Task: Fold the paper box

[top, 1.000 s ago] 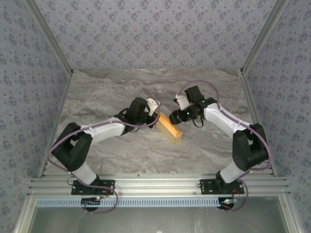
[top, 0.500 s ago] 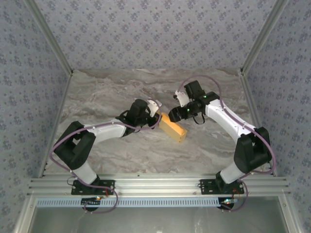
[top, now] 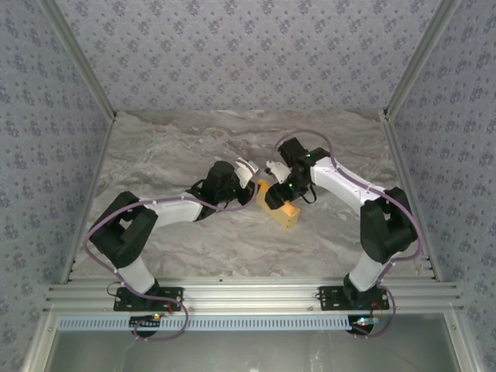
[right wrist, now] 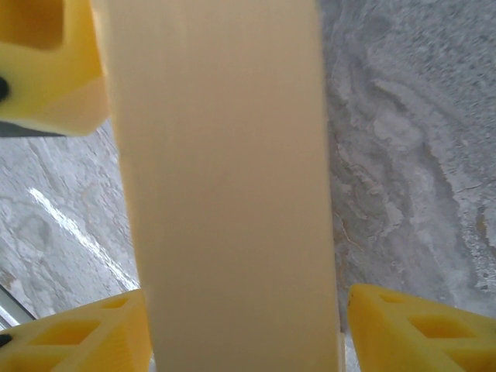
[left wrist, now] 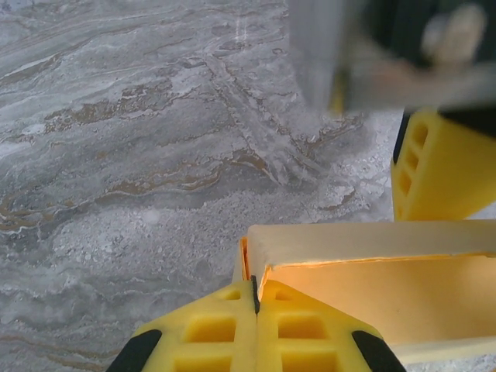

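Underneath paper box (top: 285, 212), marble table (top: 170, 155)

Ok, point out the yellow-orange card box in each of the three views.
Top external: yellow-orange card box just right of picture centre.
Left wrist: lower right, its corner at the shut left tool.
Right wrist: a broad pale band down the middle, top to bottom.
Shared landmark: the right tool, its yellow fingers either side of the box.

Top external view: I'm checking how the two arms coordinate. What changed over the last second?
The right gripper moved slightly down the picture and now straddles the paper box, fingers open and not gripping. The left gripper stayed shut on the card's edge, and the paper box barely moved.
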